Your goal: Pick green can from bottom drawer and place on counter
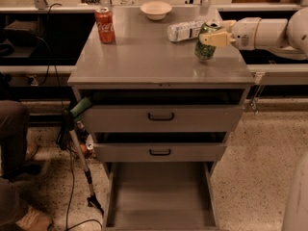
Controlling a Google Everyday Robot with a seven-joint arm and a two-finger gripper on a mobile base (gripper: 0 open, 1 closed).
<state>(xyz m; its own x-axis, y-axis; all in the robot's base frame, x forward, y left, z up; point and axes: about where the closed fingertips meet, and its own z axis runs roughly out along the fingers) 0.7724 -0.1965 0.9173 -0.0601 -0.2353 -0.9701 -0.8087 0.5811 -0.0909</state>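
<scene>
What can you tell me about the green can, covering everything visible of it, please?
The green can is a small metal drink can with a silvery top. It is roughly upright, leaning slightly, near the right edge of the counter. The pale end effector, reaching in from the right, is clamped around its upper half. Whether its base touches the counter cannot be told. A plastic bottle lies just behind it.
</scene>
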